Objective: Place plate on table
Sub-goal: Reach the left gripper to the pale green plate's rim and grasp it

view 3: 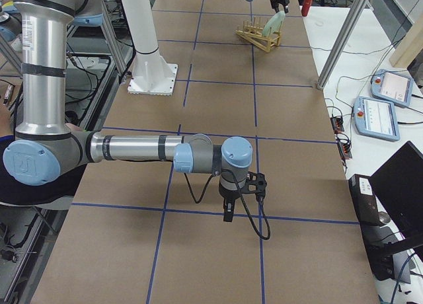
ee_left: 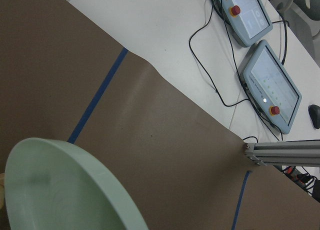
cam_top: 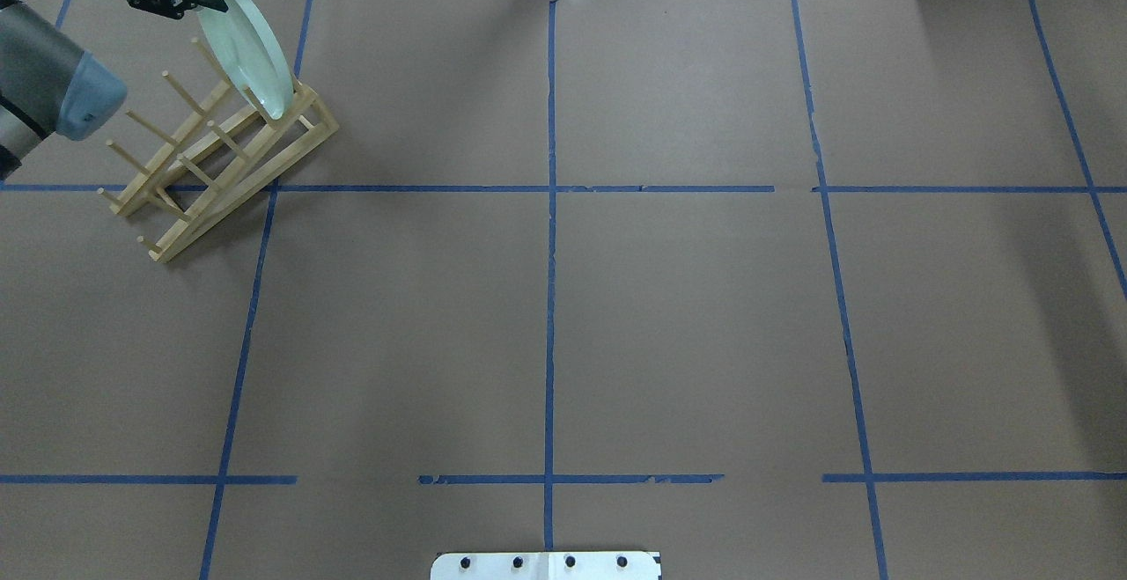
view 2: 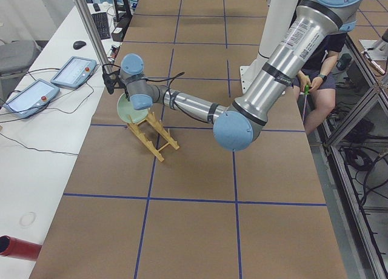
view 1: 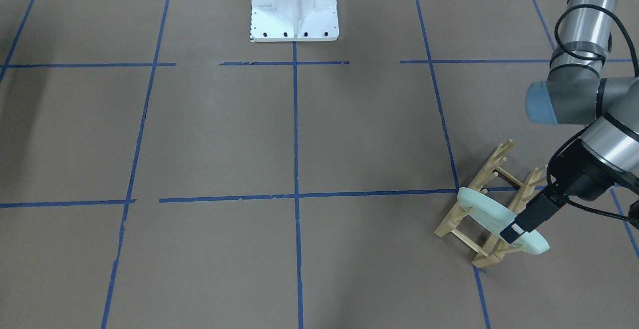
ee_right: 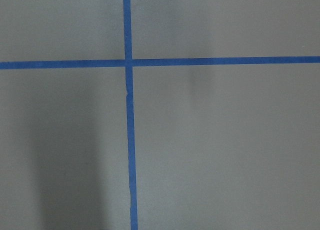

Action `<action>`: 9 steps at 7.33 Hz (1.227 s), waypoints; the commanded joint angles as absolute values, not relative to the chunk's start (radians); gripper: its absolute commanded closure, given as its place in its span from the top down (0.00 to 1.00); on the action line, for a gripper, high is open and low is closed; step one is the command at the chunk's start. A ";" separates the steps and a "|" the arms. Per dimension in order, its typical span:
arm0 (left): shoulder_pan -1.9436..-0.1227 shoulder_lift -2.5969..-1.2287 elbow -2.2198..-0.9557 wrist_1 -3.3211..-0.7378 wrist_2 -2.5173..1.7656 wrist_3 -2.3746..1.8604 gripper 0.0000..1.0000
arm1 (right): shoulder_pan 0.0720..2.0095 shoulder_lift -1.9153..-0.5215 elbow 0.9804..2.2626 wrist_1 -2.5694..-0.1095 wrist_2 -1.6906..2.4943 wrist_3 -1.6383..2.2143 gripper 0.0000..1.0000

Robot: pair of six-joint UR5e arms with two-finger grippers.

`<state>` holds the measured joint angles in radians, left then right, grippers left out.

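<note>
Covering plate (view 1: pixel 486 213) rim, left end effector (view 1: pixel 513 231), grip unclear, wooden rack (view 1: pixel 488 173) beneath

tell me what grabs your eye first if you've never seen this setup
The pale green plate stands out most: it is on edge in the wooden rack, at the far left of the brown, blue-taped table from the robot's side. The left gripper is at its upper rim, one black finger across it. Far from both, the right gripper points down over a tape crossing.
</note>
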<state>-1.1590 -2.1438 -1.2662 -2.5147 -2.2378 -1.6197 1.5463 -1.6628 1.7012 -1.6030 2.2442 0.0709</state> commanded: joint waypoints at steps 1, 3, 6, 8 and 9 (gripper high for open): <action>-1.157 -2.135 -1.270 -2.517 -2.237 -1.615 0.33 | 1.546 -1.663 1.701 -1.603 2.244 0.072 1.00; -1.158 -2.092 -1.328 -2.519 -2.241 -1.614 0.16 | 1.546 -1.663 1.701 -1.603 2.244 0.071 1.00; -1.192 -2.065 -1.385 -2.513 -2.327 -1.617 0.00 | 1.546 -1.663 1.701 -1.603 2.244 0.071 1.00; -1.230 -2.060 -1.413 -2.511 -2.345 -1.617 0.00 | 1.546 -1.663 1.701 -1.603 2.244 0.071 1.00; -1.273 -2.062 -1.426 -2.508 -2.397 -1.626 0.00 | 1.546 -1.663 1.701 -1.603 2.244 0.071 1.00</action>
<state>-1.2307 -2.0621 -1.4096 -2.5110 -2.3518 -1.6190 1.5462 -1.6628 1.7012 -1.6030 2.2442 0.0710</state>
